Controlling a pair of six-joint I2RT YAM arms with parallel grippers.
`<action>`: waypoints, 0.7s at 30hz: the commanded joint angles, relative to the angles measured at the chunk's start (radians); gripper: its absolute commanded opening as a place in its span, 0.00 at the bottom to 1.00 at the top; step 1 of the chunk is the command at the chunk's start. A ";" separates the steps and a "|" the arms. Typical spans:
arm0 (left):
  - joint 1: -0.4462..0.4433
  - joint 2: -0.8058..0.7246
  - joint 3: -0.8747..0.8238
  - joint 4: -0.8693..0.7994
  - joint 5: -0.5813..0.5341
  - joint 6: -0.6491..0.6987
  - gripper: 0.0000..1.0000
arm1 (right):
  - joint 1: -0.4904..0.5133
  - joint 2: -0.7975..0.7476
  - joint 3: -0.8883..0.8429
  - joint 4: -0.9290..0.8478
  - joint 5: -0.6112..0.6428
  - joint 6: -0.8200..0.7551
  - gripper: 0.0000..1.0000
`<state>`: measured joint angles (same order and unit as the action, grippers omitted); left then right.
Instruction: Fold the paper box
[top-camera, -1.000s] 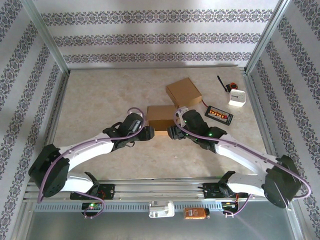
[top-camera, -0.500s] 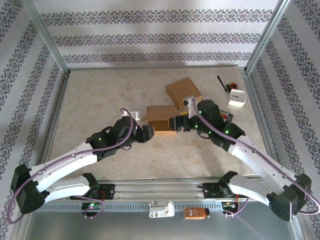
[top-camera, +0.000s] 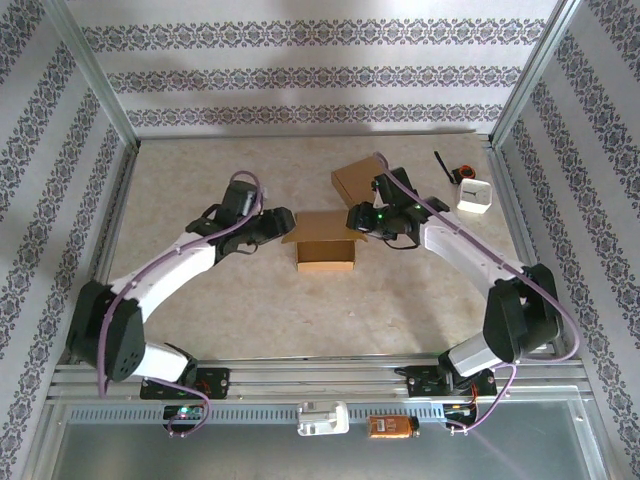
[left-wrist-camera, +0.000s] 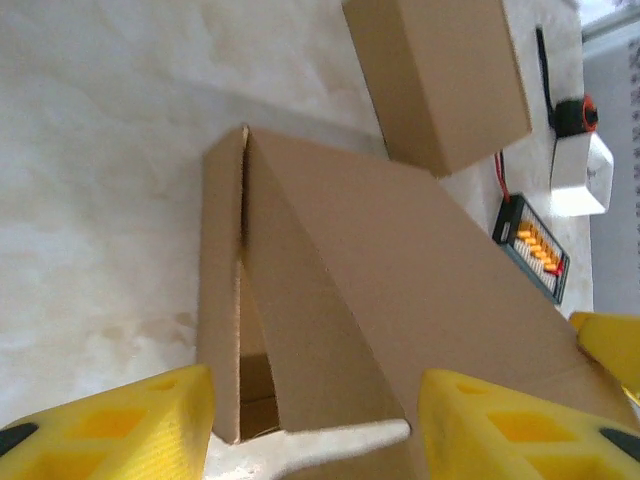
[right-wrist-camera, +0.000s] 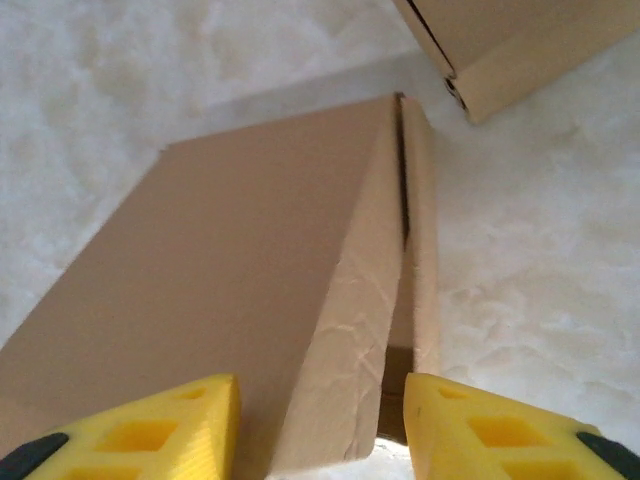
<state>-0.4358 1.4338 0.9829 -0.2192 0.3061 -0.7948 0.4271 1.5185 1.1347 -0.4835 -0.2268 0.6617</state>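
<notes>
Mid-table, paper box (top-camera: 325, 240) sits between claws: left gripper (top-camera: 283, 224) at left end, right gripper (top-camera: 354, 219) at right end, both half-open astride its ends.

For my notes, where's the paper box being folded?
In the top view, the paper box sits mid-table between the left gripper and right gripper, near the closed cardboard box.

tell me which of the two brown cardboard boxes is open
The nearer box, with its flaps standing up and its inside showing. The farther box behind it is folded shut.
</notes>
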 joint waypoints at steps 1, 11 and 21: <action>0.010 0.029 -0.022 0.169 0.132 -0.033 0.50 | -0.007 0.026 0.013 -0.010 -0.014 0.020 0.43; 0.010 0.183 -0.058 0.179 0.156 0.001 0.18 | 0.015 0.079 -0.086 0.093 0.049 0.042 0.32; 0.011 0.198 -0.063 0.167 0.137 0.026 0.35 | 0.047 0.130 -0.046 0.038 0.122 -0.046 0.36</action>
<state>-0.4362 1.6646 0.9161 -0.0280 0.4671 -0.7948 0.4675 1.6787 1.0580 -0.4168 -0.1345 0.6468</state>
